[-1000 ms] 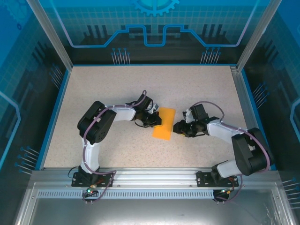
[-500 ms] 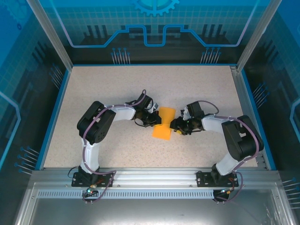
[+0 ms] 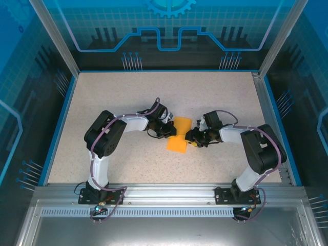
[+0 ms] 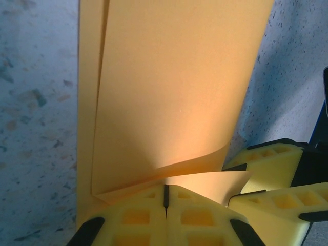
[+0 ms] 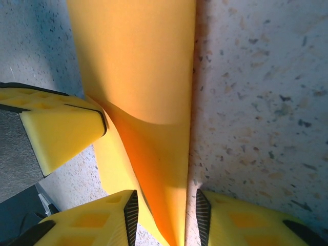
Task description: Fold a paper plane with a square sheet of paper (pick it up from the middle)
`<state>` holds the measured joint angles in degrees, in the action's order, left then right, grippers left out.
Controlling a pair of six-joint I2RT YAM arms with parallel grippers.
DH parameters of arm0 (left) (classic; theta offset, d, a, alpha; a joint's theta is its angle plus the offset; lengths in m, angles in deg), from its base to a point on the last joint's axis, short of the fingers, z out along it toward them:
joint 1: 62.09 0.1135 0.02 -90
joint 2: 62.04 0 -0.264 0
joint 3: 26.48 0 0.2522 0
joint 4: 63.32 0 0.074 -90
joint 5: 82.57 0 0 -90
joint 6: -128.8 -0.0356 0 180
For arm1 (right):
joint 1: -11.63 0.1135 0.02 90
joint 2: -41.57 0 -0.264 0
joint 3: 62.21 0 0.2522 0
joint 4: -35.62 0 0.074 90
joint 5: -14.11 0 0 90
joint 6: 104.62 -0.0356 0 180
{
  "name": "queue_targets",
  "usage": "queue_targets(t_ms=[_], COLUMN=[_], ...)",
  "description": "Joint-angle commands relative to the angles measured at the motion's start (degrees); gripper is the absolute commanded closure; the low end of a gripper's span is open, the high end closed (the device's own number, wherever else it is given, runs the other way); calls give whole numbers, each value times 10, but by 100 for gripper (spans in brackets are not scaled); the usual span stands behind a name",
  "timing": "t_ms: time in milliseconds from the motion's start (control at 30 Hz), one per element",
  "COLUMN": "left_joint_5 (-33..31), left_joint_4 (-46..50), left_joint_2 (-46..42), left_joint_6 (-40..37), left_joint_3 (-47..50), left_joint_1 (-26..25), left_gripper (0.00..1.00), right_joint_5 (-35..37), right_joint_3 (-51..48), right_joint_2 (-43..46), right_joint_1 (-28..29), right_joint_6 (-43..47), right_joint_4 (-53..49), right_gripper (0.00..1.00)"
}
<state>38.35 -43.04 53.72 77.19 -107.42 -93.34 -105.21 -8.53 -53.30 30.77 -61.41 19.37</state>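
The square sheet of paper (image 3: 179, 135) is orange-yellow, folded into a narrow strip, and lies mid-table between both grippers. My left gripper (image 3: 169, 130) is at its left edge. In the left wrist view this gripper (image 4: 165, 192) is shut, fingertips resting on the near edge of the paper (image 4: 174, 87), whose top flap curls up. My right gripper (image 3: 191, 137) is at the paper's right edge. In the right wrist view it (image 5: 165, 207) stands open astride a raised ridge of the paper (image 5: 148, 77), with bare table between that ridge and the right pad.
The speckled table (image 3: 123, 97) has a blue rim and dark, blue-patterned walls at the back and sides. The left gripper's yellow finger (image 5: 59, 128) shows beside the paper in the right wrist view, and the right gripper's fingers (image 4: 277, 179) show in the left wrist view.
My right arm swung its elbow in and pushed its gripper left onto the paper's right edge. The left gripper has stayed put on the paper.
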Motion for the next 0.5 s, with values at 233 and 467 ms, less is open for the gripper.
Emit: queue_targets(t_ms=[233, 467], left_joint_5=[3, -3], left_joint_4=[29, 40], left_joint_2=[15, 20], left_joint_6=[-21, -25], left_joint_3=[-22, -26], left_joint_1=[6, 5], left_gripper=[96, 96], right_joint_5=[-4, -13], right_joint_3=[13, 17], right_joint_2=[-24, -20], right_joint_1=[12, 12], right_joint_6=[-40, -43], right_joint_4=[2, 5], right_gripper=[64, 63])
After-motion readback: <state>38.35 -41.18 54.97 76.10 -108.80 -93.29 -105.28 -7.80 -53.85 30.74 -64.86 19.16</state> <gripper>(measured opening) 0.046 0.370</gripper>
